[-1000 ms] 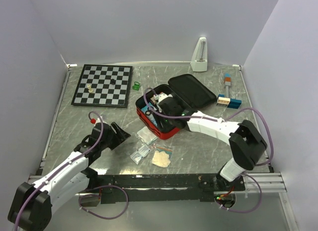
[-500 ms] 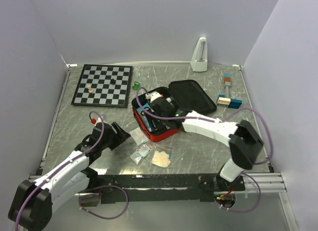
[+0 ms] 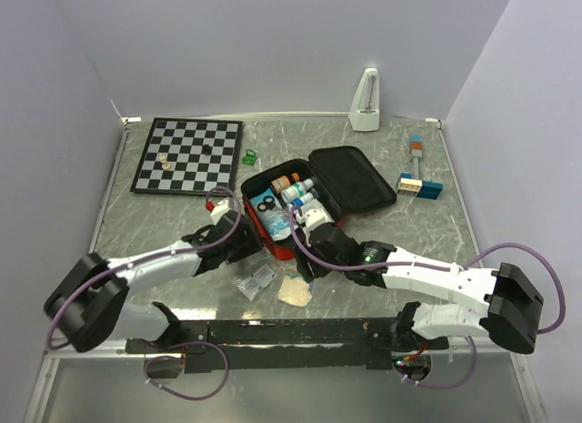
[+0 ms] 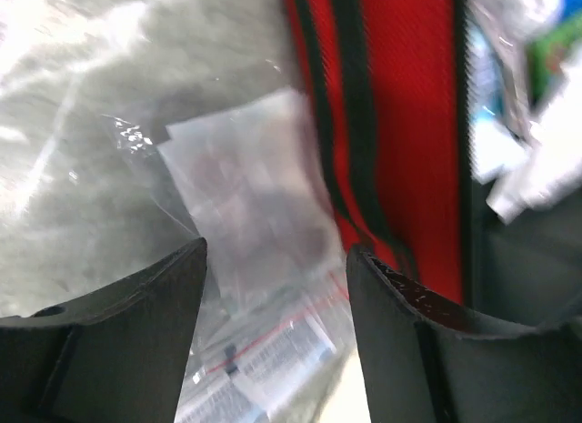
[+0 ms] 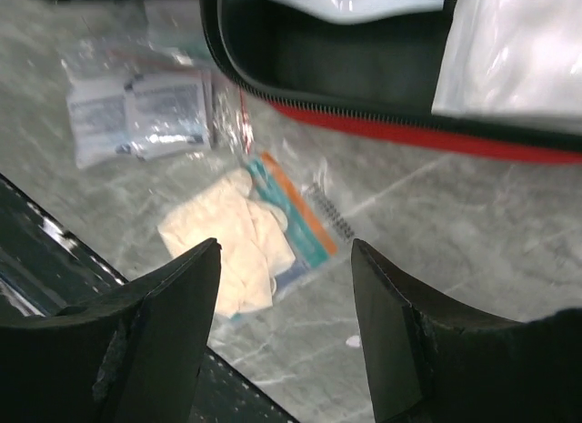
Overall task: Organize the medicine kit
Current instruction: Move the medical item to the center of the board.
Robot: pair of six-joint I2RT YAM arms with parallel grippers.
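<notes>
Left gripper (image 4: 273, 259): jaws set wide, holding nothing, positioned over clear plastic sachets (image 4: 245, 196) that lie on the table (image 3: 164, 223) just beside the red outer wall of the medicine kit (image 4: 391, 114). Right gripper (image 5: 284, 250): jaws likewise wide and empty, positioned above a beige glove packet (image 5: 238, 252) lying on the table near the kit's zippered front edge. Two white sachets (image 5: 136, 114) lie just beside the glove packet, to its left.

In the overhead view, both grippers are at the near side of the kit, the left arm reaching in from the left and the right arm from the right. The medicine kit sits at mid-table, open, with its black-lined lid (image 3: 353, 177) folded back toward the far right. The base holds small bottles (image 3: 296, 186) and other supplies too small to identify.

Beyond the kit, a chessboard (image 3: 188, 156) lies at the far left, a white metronome (image 3: 366, 100) stands at the back wall, and coloured blocks (image 3: 418, 179) lie at the far right.
</notes>
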